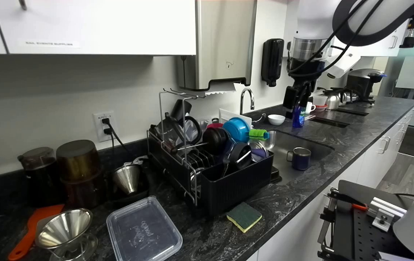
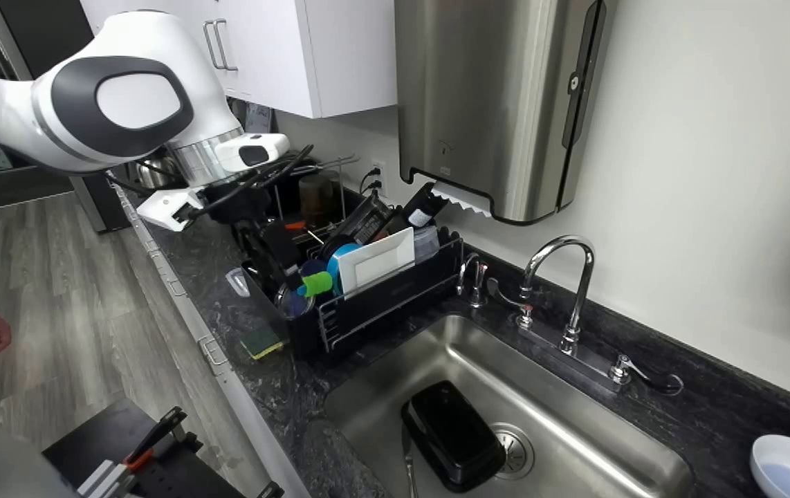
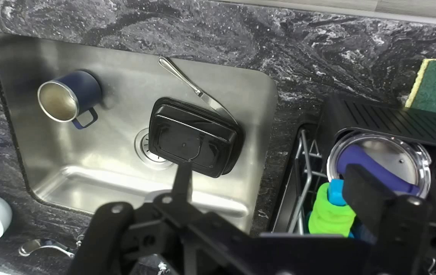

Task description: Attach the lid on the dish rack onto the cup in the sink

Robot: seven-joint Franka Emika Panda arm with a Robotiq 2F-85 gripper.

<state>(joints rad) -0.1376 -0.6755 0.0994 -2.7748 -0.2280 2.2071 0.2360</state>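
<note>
While the hand (image 3: 267, 168) stands wide and empty, the lid (image 3: 384, 162) sits in the dish rack (image 3: 386, 118); we judge it light, stiff and rather slippery, best pinched by its rim (image 3: 425, 172).

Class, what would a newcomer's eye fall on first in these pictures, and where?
Probably the white-and-grey robot arm over the dark marbled counter, its black two-fingered tool open. Next, the lime-green ridged object in the crowded black dish rack; then the navy, metal-rimmed mug standing in the stainless-steel sink.
</note>
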